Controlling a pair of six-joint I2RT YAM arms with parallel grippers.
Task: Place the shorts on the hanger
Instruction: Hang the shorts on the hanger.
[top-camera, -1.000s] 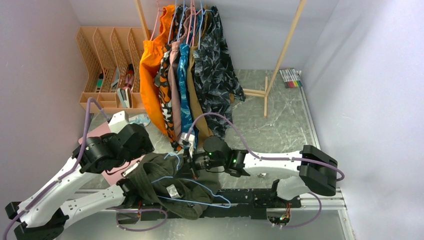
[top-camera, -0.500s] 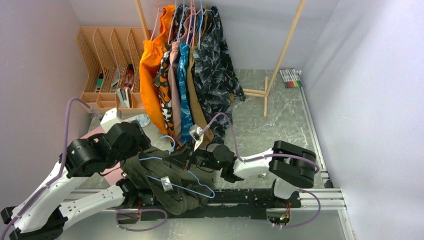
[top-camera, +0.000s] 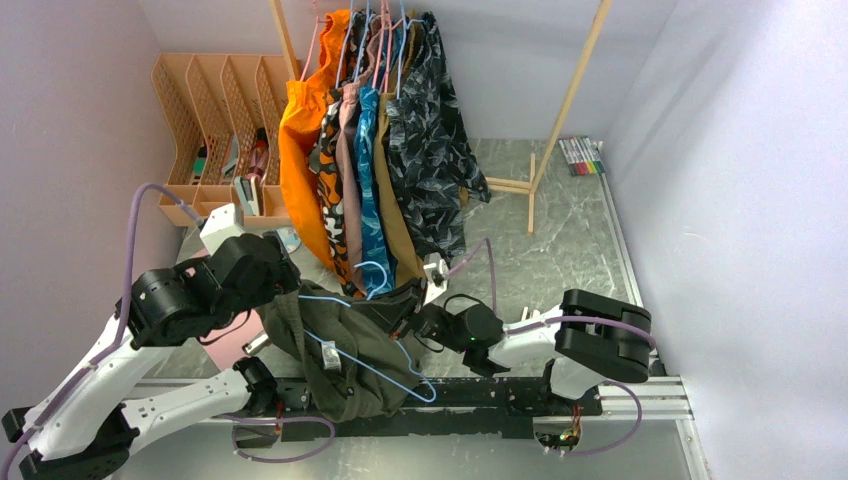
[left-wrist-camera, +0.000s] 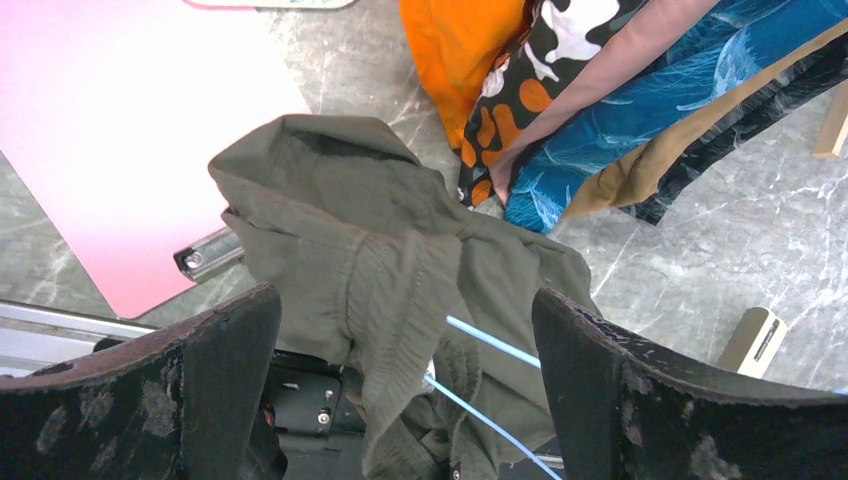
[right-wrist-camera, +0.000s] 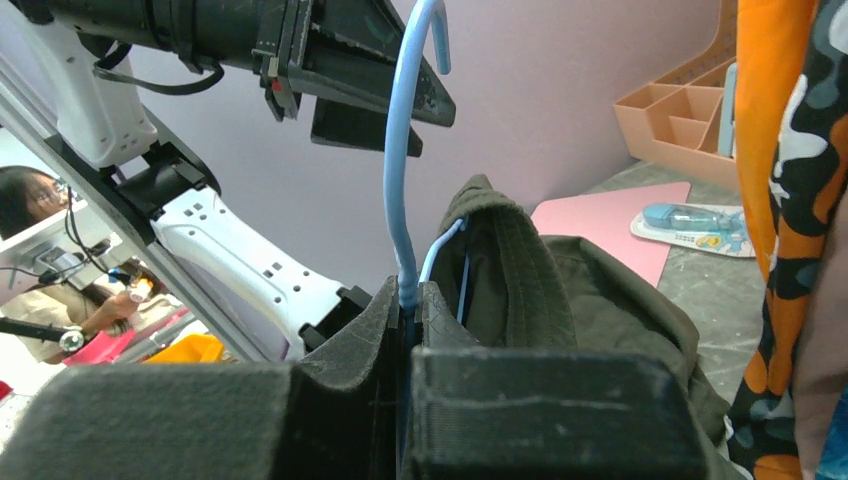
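My right gripper (right-wrist-camera: 405, 300) is clamped shut on the neck of the blue hanger (right-wrist-camera: 398, 150), just under the hook, so the hook points up and the frame hangs free. The green shorts (left-wrist-camera: 380, 270) are draped over it, low over the table (left-wrist-camera: 700, 250). My left gripper (left-wrist-camera: 405, 300) hovers above them, wide open and empty, probably best placed to straighten the fabric.
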